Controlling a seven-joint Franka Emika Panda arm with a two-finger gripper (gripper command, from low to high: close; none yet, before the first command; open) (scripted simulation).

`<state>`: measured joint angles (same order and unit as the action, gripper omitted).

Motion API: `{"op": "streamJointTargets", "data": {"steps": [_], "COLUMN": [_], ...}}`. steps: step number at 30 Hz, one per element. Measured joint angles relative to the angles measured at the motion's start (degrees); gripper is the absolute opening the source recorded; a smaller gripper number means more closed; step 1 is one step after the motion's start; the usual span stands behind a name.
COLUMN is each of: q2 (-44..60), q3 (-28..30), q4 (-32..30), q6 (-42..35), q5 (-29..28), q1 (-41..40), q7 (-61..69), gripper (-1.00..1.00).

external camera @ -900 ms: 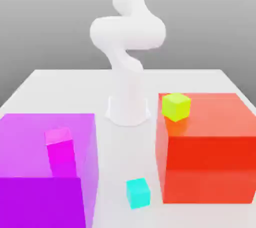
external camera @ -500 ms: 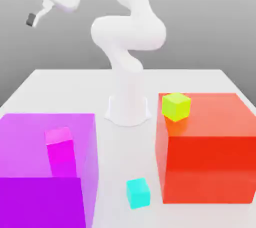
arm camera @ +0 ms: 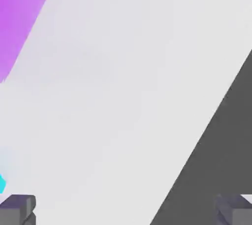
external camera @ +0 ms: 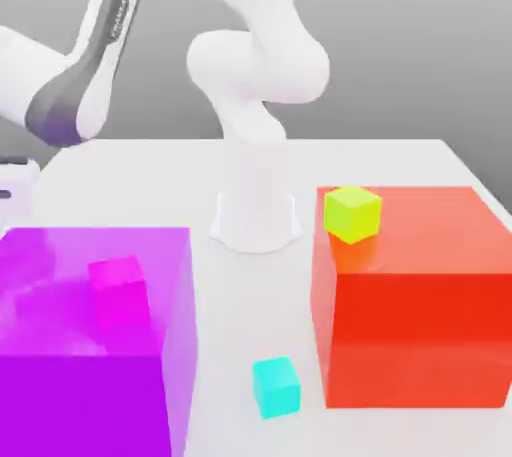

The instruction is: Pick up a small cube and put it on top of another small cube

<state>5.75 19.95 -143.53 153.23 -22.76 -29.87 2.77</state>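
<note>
The small cyan cube (external camera: 276,386) I can see sits on the white table (external camera: 400,160) near its front edge, in the gap between the big purple block (external camera: 90,345) and the big red block (external camera: 415,295), closer to the red one and apart from both. A sliver of cyan (arm camera: 2,183) also shows at the margin of the hand view, just beside one fingertip; I cannot tell whether it is the same cube or its twin. A yellow-green cube (external camera: 351,212) rests on the red block's top near its back corner on the exterior view's left, and a magenta cube (external camera: 120,292) rests on top of the purple block; either may be mine to touch

My gripper (arm camera: 126,209) has its fingers (arm camera: 18,208) spread wide with nothing between them, looking down on bare table. The arm (external camera: 85,65) hangs over the table's edge at the exterior view's left, beyond the purple block

I judge this as the approach, before any grasp. Next I need to centre the spread fingers over a cyan cube, descend squarely, and close
</note>
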Motion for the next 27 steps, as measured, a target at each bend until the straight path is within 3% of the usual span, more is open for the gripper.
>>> {"op": "streamJointTargets", "data": {"steps": [12,18,19,27], "q2": [-1.86,9.47,10.73,9.28], "q3": [0.79,-10.57,-12.03,-10.83], "q4": [-15.27,-13.5,-13.23,-13.57], "q6": [9.33,18.51,19.55,18.34], "q5": [26.62,39.48,40.4,38.88], "q1": [-4.63,-13.35,-14.59,-13.73], "q7": [-24.04,-16.16,-15.44,-16.67], "gripper": [0.0,0.0,-1.0,-1.0]}}
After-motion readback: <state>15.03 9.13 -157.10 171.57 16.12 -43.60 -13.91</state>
